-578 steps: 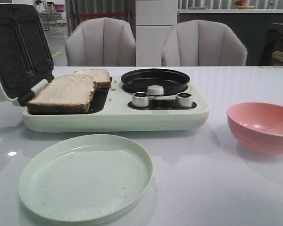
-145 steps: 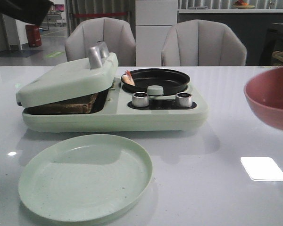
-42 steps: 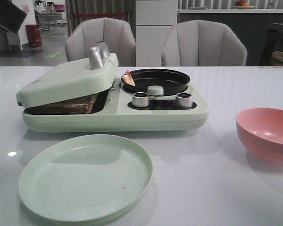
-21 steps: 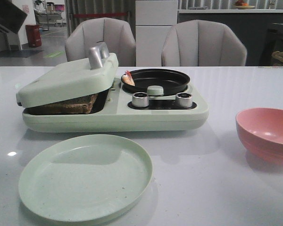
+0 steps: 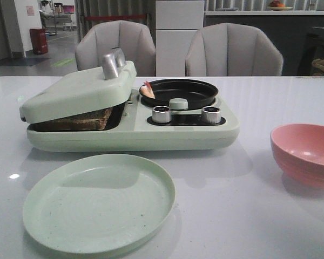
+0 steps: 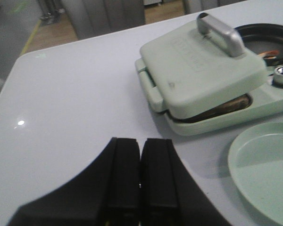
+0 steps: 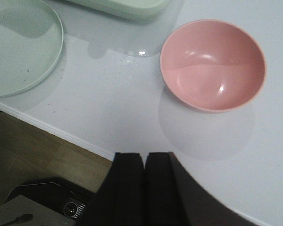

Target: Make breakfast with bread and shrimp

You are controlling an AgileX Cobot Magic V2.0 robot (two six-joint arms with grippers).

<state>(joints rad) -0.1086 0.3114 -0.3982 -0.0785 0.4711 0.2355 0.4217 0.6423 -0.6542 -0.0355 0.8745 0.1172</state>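
The bread (image 5: 75,121) lies under the lowered lid (image 5: 78,89) of the pale green breakfast maker (image 5: 167,134); only its brown edge shows, seen too as the bread (image 6: 226,106) in the left wrist view. The shrimp (image 5: 147,89) rests at the left rim of the black round pan (image 5: 179,90). My left gripper (image 6: 141,143) is shut and empty, above the table to the left of the machine. My right gripper (image 7: 145,157) is shut and empty, over the table's near edge by the pink bowl (image 7: 213,63). Neither gripper shows in the front view.
A pale green plate (image 5: 99,202) lies in front of the machine. The pink bowl (image 5: 304,152) stands at the right. Two knobs (image 5: 161,114) face the front. Two grey chairs (image 5: 117,47) stand behind the table. The table's near edge (image 7: 61,134) drops to the floor.
The dark left arm seen at the top left corner half a second ago has left the front view. The lid, shrimp, bowl and plate have not moved.
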